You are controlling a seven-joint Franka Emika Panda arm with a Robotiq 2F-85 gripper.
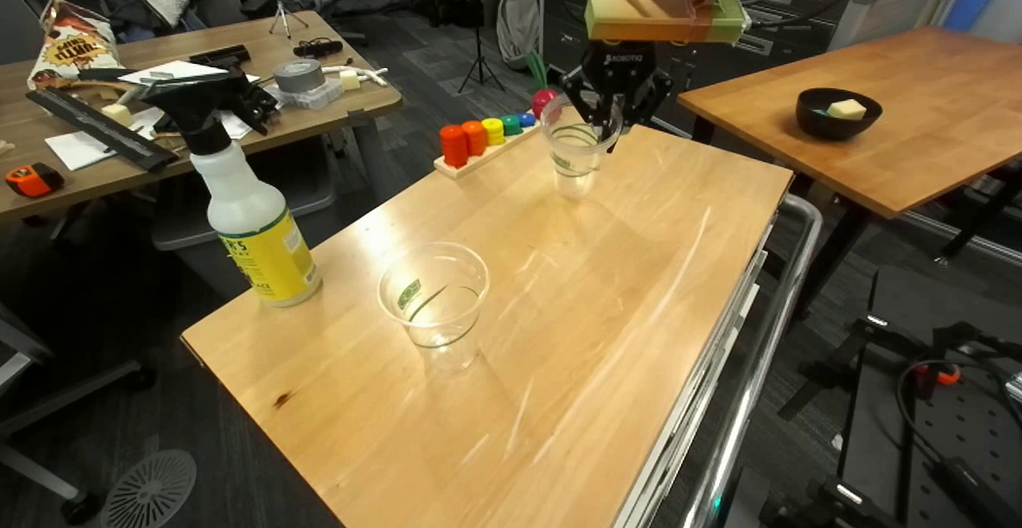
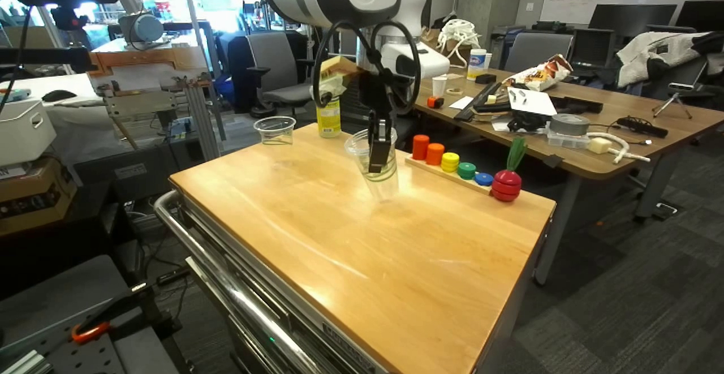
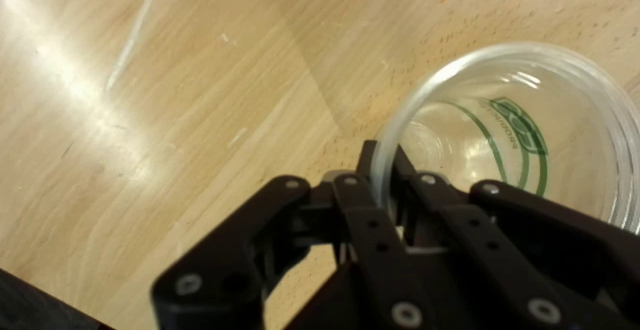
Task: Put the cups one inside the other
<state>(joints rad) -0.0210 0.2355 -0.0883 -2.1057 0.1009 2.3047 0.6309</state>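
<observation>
A clear cup (image 1: 573, 167) with green markings is held tilted at my gripper, and it also shows in an exterior view (image 2: 381, 180) and the wrist view (image 3: 505, 120). Its rim looks doubled; I cannot tell whether more than one cup is there. My gripper (image 1: 607, 132) is shut on its wall, one finger inside and one outside, as the wrist view (image 3: 382, 158) shows. I cannot tell whether its base touches the table. Another clear cup (image 1: 435, 312) stands upright and apart, toward the table end by the spray bottle; it also shows in an exterior view (image 2: 275, 133).
The spray bottle (image 1: 271, 252) with a yellow label stands at the table edge. A ring-stacking toy (image 2: 451, 166) and a red radish toy (image 2: 506, 185) lie along one side of the wooden table (image 1: 623, 320). A metal handle bar (image 1: 766, 368) runs along the opposite side.
</observation>
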